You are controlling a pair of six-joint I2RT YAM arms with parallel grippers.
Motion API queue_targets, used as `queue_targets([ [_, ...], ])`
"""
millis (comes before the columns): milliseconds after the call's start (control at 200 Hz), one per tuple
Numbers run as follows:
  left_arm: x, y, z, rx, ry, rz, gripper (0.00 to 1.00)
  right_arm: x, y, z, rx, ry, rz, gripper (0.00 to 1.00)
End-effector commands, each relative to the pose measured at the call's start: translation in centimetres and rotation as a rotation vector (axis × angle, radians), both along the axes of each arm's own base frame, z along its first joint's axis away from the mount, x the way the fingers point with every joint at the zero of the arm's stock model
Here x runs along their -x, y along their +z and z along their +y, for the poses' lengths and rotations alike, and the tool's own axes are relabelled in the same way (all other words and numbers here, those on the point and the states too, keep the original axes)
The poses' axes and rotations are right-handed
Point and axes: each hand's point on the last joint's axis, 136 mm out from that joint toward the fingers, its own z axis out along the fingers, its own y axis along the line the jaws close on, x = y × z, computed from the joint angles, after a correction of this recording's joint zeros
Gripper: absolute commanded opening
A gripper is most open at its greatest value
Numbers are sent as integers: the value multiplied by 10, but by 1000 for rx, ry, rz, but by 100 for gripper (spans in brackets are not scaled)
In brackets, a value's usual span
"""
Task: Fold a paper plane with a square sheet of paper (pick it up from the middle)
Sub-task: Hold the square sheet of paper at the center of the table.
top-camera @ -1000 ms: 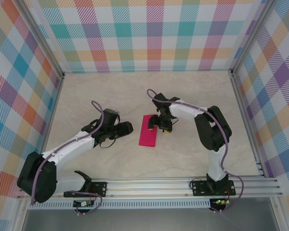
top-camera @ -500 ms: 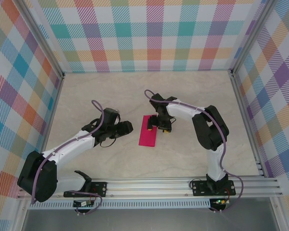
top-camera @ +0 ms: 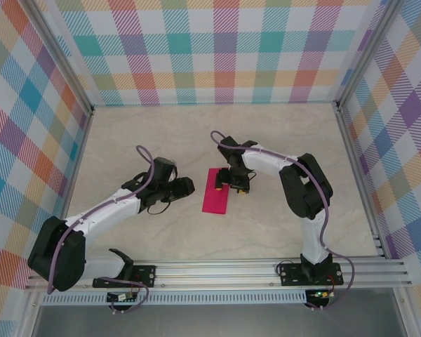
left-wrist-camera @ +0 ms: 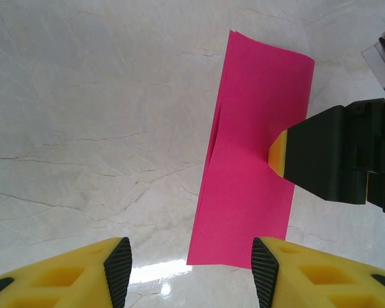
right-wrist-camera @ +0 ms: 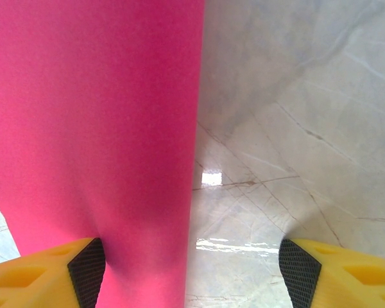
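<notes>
The square sheet of paper [top-camera: 215, 193] lies on the table as a narrow magenta rectangle, folded double, its loose edges slightly parted on one long side [left-wrist-camera: 244, 167]. My right gripper [top-camera: 231, 187] stands open over its right edge. One yellow fingertip [left-wrist-camera: 277, 154] presses down on the sheet; the other pad [right-wrist-camera: 300, 269] rests over bare table. The paper [right-wrist-camera: 96, 128] bulges around the pressing pad [right-wrist-camera: 86, 264]. My left gripper [top-camera: 189, 186] is open just left of the sheet, its pads [left-wrist-camera: 117, 269] apart with the sheet's near end ahead of them and nothing held.
The pale marble tabletop [top-camera: 161, 140] is walled by checked panels and aluminium posts [top-camera: 340, 112]. A metal rail [top-camera: 231, 270] carrying both arm bases runs along the near edge. Open table lies behind and to both sides of the paper.
My left gripper's jaws have narrowed a little. The right arm has shifted slightly left. The paper has stayed in place.
</notes>
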Motion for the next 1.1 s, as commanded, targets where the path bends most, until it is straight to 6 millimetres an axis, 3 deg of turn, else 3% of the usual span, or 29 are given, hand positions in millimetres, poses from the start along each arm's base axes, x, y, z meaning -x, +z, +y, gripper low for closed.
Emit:
queue_targets([
  [0, -2, 8, -12, 17, -27, -8, 54, 12, -33, -17, 96, 17, 63, 76],
  [515, -8, -2, -29, 14, -62, 25, 49, 14, -41, -19, 118, 21, 84, 78],
  [735, -17, -14, -48, 33, -82, 64, 28, 16, -45, -24, 137, 20, 89, 77],
  [815, -22, -22, -55, 41, -86, 96, 9, 16, -46, -24, 136, 17, 91, 77],
  [865, -25, -26, -60, 44, -88, 115, 2, 17, -47, -23, 134, 17, 91, 77],
  [1095, -39, -39, -79, 84, -97, 140, 0, 18, -49, -25, 137, 16, 96, 77],
])
